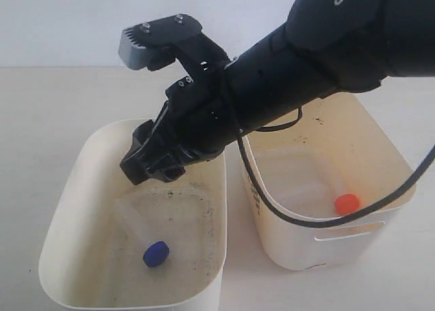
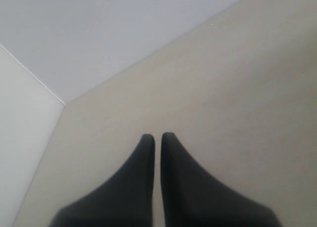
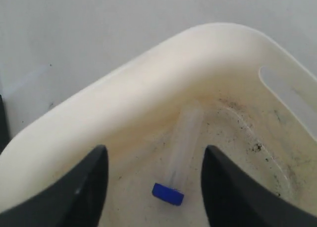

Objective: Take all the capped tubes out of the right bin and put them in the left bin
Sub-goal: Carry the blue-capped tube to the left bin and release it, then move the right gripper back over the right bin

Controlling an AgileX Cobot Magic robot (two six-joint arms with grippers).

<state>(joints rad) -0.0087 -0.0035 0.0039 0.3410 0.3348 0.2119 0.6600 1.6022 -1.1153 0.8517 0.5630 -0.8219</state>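
In the dark-speckled left bin (image 1: 61, 216) (image 3: 148, 83) a clear tube with a blue cap (image 1: 155, 254) (image 3: 168, 194) lies on the floor. My right gripper (image 1: 151, 170) (image 3: 154, 152) reaches across and hangs open above that bin. It holds nothing, and the blue-capped tube lies below the gap between its fingers. The cleaner right bin (image 1: 326, 246) holds a clear tube with an orange-red cap (image 1: 346, 204). No other capped tube shows. My left gripper (image 2: 157, 138) is shut on nothing over bare table and is out of the exterior view.
The black right arm (image 1: 306, 60) crosses above the gap between the bins. Its black cable (image 1: 272, 209) loops down over the right bin's near wall. Beige table (image 1: 41, 121) lies around both bins, with a pale wall behind.
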